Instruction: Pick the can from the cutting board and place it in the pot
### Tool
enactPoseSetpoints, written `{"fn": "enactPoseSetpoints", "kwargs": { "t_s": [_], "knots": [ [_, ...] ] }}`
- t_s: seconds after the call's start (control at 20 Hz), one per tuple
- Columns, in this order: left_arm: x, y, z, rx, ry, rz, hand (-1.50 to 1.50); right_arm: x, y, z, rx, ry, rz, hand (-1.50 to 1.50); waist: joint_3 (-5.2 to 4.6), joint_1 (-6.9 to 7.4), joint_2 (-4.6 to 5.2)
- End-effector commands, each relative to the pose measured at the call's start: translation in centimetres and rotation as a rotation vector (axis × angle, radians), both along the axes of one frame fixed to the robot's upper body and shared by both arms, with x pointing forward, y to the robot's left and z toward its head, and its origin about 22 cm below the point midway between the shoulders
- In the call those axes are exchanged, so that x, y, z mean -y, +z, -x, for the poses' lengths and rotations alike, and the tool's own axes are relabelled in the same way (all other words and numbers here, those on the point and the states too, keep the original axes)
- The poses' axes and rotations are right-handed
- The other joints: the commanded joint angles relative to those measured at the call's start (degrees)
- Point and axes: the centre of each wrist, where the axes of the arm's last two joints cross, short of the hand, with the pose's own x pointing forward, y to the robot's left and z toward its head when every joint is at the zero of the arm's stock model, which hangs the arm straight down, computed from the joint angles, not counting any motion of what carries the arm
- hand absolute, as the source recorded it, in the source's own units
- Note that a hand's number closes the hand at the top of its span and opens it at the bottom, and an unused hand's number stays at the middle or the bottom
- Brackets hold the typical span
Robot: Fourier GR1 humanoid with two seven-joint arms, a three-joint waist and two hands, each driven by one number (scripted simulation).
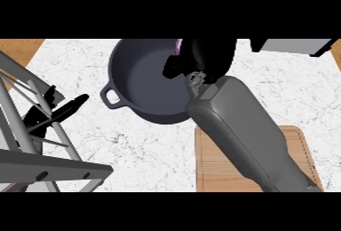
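The dark grey pot [143,74] with a side handle stands at the top middle of the white marble counter. My right hand [203,56] hangs over the pot's right rim, fingers curled round the can [177,45]. Only a thin purple sliver of the can shows at the hand's left edge. The wooden cutting board [216,167] lies at the lower right, partly under my grey right forearm [243,131], and nothing shows on its visible part. My left hand [63,110] sits at the left edge with its fingers straight, holding nothing.
A grey metal frame [40,167] of slanted bars fills the left side close to the view. A grey box-like object [293,45] stands at the top right. Wooden counter shows at the top left corner [16,49].
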Motion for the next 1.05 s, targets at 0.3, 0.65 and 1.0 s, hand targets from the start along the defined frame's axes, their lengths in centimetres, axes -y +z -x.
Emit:
{"fn": "enactPoseSetpoints", "kwargs": {
  "t_s": [0.3, 0.65, 1.0],
  "knots": [
    [2.8, 0.0, -0.3, 0.072, -0.129, 0.033, 0.00, -0.6, -2.1, -3.1, -0.024, -0.069, -0.357, -1.50, 0.37, 0.22, -0.26],
    [2.6, -0.2, 0.2, 0.057, -0.112, 0.042, 0.00, 0.5, -1.9, -3.4, 0.279, -0.097, -0.600, -1.50, 0.45, -1.21, -0.92],
    [0.0, -0.7, 1.8, 0.032, -0.053, 0.028, 0.00, 2.0, -3.3, -3.0, 0.470, -0.174, -0.679, -1.50, 0.42, -4.81, -1.75]
  ]
}}
